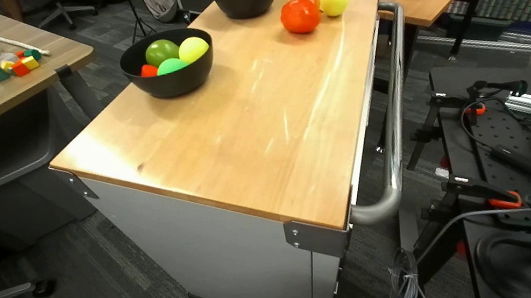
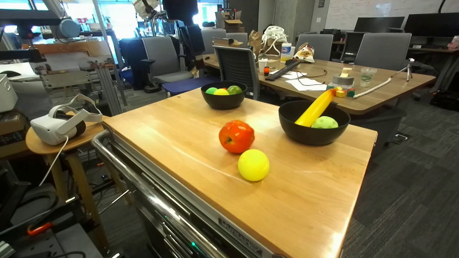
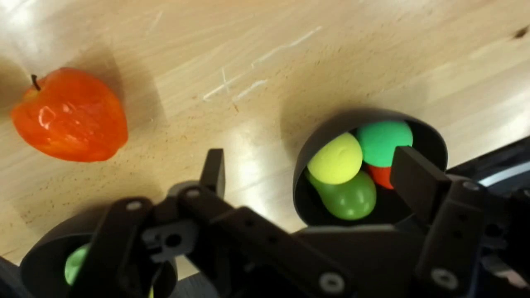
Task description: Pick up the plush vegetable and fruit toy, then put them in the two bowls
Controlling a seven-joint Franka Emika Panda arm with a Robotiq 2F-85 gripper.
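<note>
Apple [image 1: 300,15] and loose yellow ball [image 1: 334,1] sit just beside each other on the wooden cart top [image 1: 252,135], in an exterior view, toward the edge with the metal handle [image 1: 395,93]. My chief worry is that ball: a careless brush on my way to the apple could set it rolling off the side.

A banana bowl [image 2: 310,138], in an exterior view, holds a pale green ball [image 2: 324,122] and a banana [image 2: 316,108] that leans out above the rim. A low pass could knock the banana loose or tip the bowl.

In the wrist view, my gripper [image 3: 310,165] stands wide and holds nothing, one finger beside the fuller bowl [image 3: 343,120], the other crossing its rim as the camera sees it. Inside lie a lighter yellow ball [image 3: 336,159], a green ball [image 3: 385,142], a green pear [image 3: 350,196] and a red piece [image 3: 379,176]. The apple sits to one side, well apart from my fingers. I am well above the cart top; lower down, a sideways swing could hook the rim and drag the bowl. The apple looks slick and broad, so pinching it off its middle would likely squirt it away.
</note>
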